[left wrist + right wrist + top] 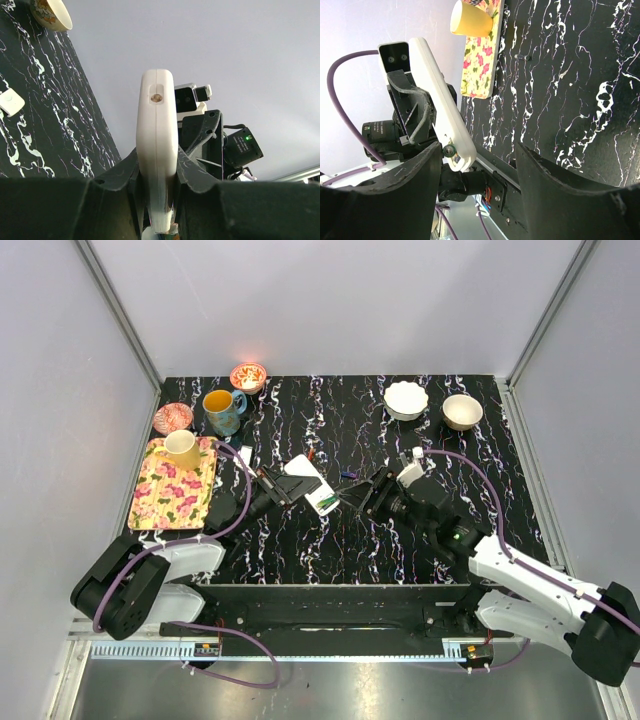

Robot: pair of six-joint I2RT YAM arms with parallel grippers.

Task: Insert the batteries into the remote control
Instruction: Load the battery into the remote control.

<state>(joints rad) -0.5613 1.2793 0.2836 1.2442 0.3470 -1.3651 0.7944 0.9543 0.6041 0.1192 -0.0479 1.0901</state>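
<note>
Your left claw is clamped on the remote control and holds it roughly flat, clear of the worktop. Your right claw is open and empty, facing the remote's lower end. You look to be at the loading step with nothing in hand to load. The small dark cylinder on the worktop is probably a battery: pick it up squarely, then line it up with the compartment.

Lab robot cell: plain white walls, aluminium frame posts, black marbled table.
</note>
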